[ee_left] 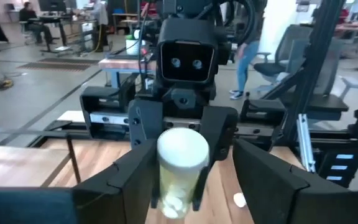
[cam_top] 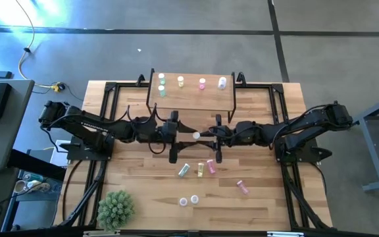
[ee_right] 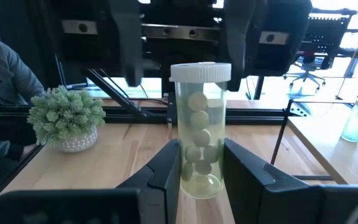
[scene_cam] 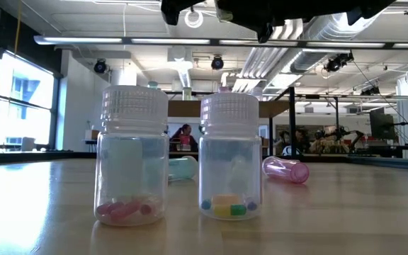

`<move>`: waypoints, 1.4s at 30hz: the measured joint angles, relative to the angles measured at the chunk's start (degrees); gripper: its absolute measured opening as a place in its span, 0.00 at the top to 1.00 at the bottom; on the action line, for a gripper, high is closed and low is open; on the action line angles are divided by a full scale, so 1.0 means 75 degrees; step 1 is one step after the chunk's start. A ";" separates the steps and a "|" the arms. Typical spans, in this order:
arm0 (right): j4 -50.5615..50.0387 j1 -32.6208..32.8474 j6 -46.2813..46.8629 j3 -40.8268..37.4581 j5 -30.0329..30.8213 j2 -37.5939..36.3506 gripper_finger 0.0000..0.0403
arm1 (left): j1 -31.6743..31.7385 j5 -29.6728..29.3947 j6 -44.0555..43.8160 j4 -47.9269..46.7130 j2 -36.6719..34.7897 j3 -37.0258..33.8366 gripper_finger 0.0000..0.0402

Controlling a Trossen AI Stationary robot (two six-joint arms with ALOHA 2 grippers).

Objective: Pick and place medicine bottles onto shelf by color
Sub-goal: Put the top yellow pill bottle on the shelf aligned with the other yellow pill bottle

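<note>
A pale yellow-green medicine bottle with a white cap hangs upright in the air between my two arms, above the middle of the table. My right gripper is shut on it. The cap points up, and my left gripper is open, its fingers standing on either side of the cap end without visibly touching it. The shelf stands at the far edge on thin black legs. Green, yellow, pink and whitish bottles stand upright on it. My right gripper pinches the bottle's lower body near its bottom end between its two fingers. The fingers come level from the table's right and lie on either side of the bottle. The bottle is lifted clear of the table and stands upright, cap up.
Several bottles lie on the table near the middle, a pink one farther right. Two clear bottles stand upright nearer the front. A spiky green plant ball sits at the near left corner.
</note>
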 joint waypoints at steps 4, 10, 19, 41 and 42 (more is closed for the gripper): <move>0.0000 -0.0004 0.0000 0.0000 0.0002 0.0000 0.78 | 0.0008 -0.0019 0.0059 -0.0001 0.0000 0.0000 0.55; 0.0049 -0.0005 0.0023 0.0000 0.0012 0.0000 0.78 | 0.0055 -0.0014 0.0057 -0.0008 0.0000 0.0000 0.58; 0.0062 -0.0003 0.0022 0.0000 0.0003 0.0000 0.78 | 0.0055 -0.0020 0.0059 -0.0018 0.0000 0.0000 0.67; 0.0066 -0.0008 0.0006 0.0000 0.0166 0.0003 0.63 | 0.0052 -0.0008 0.0066 -0.0095 0.0000 -0.0002 0.72; 0.0061 -0.0011 0.0006 0.0000 0.0176 0.0003 0.60 | 0.0052 -0.0008 0.0066 -0.0112 0.0000 -0.0002 0.72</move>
